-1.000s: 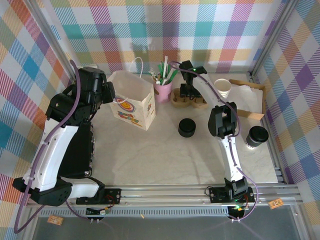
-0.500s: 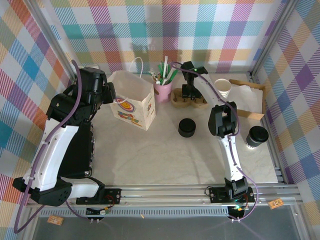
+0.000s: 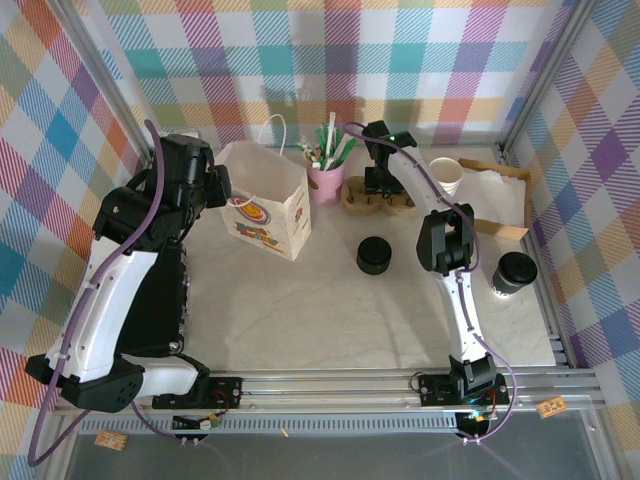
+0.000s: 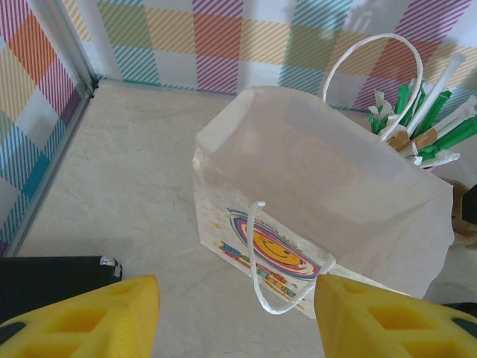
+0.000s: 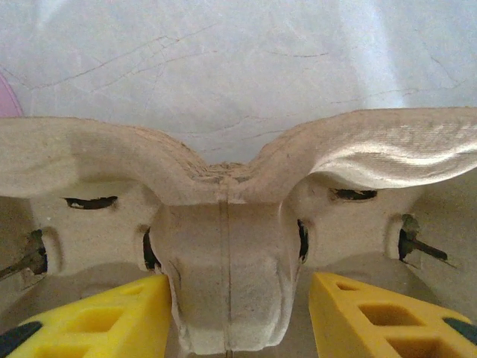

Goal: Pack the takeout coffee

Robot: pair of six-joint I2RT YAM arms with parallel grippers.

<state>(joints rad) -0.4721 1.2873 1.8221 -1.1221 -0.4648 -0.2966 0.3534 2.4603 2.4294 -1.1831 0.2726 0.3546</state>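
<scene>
**A:** Where is the coffee?

**B:** The coffee cup (image 3: 515,273), black lid on, stands upright on the table. It is well apart from the right gripper (image 3: 378,188), off to that gripper's right and back toward the arm's base.

**A:** And that gripper itself?

**B:** It is down at the cardboard cup carrier (image 5: 223,246). Its fingers (image 5: 97,317) are parted astride the carrier's middle post. One finger touches the post and the other stands just off it, so I see no pinch.

**A:** The other arm?

**B:** The left gripper (image 4: 235,317) has its fingers partly open, and the open paper bag (image 4: 320,186) is just ahead and below.

**A:** What about the surface and the room?

**B:** The tabletop (image 3: 300,310) is pale and marbled. There are pastel plaid walls (image 3: 400,60) on three sides and a metal rail (image 3: 350,385) along the near edge. Near the right gripper, a black lid stack (image 3: 374,256) sits on its base side. A pink cup of straws (image 3: 326,180) is just to its left and the white cups (image 3: 446,176) are to its right.

**A:** Is anything hard to make out?

**B:** From above, the wrist covers the right fingers and part of the carrier. The bag's bottom is out of sight. In the left wrist view the straws run off the picture's edge.
</scene>
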